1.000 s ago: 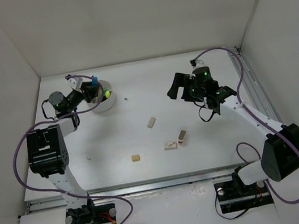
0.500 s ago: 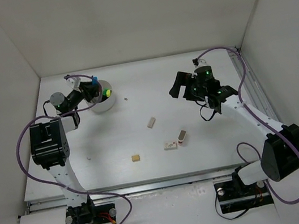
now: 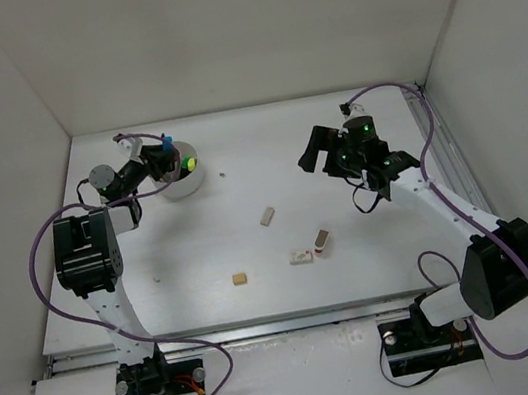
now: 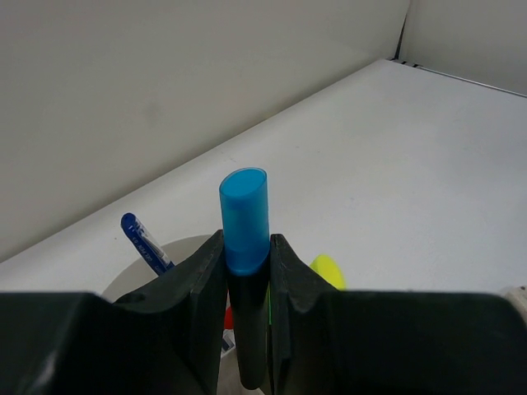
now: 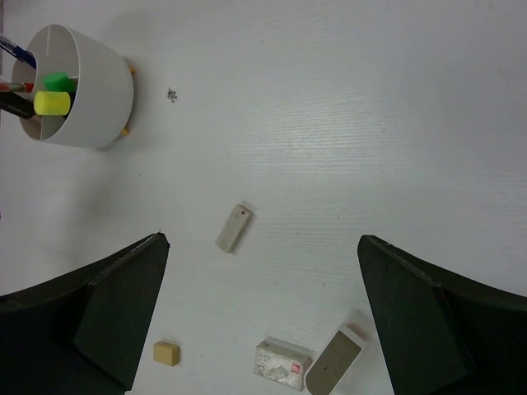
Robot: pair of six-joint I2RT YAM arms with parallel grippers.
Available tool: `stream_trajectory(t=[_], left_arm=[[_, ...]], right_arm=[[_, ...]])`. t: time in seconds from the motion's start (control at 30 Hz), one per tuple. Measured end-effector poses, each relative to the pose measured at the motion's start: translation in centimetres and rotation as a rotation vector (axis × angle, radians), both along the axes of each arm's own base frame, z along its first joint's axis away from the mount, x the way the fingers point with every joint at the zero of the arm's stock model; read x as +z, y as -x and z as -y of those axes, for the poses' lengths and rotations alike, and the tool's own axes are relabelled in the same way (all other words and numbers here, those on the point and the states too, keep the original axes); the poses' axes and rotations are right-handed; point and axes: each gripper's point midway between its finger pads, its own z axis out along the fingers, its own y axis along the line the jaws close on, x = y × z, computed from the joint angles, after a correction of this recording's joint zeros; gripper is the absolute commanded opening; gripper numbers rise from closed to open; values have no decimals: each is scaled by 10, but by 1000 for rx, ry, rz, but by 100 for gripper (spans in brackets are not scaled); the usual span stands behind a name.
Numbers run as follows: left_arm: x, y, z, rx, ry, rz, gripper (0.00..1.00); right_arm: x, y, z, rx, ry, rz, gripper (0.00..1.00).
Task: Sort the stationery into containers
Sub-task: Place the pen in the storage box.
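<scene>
Low in the left wrist frame, the left gripper (image 4: 245, 251) clamps one blue-capped marker (image 4: 244, 210) upright; just beyond, the white pot (image 3: 186, 185) sits beneath. Lowering straight into a free compartment before releasing seems wisest. Farther off, the right gripper (image 5: 262, 271) hangs spread, empty. Count: four erasers (image 3: 301, 256) lower centre, one pot upper left.

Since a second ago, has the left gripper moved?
No. The left gripper still holds the blue-capped marker over the white pot, same spot.

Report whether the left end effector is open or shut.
Shut on the blue-capped marker: the fingers of the left end effector clamp its black barrel, with the cap sticking out past them.
</scene>
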Motion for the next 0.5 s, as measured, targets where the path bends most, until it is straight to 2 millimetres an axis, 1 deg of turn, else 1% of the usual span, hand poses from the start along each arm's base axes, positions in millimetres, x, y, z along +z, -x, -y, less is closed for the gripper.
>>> stream_trajectory(t=[0.23,0.5], left_arm=[[-1,7,-3,13,7,7,1],[-7,14,-6,-12,64,-84,1]], right_arm=[[-2,0,-2,6,-4,-7,98],[-1,0,-3,12,-10,-4,98]])
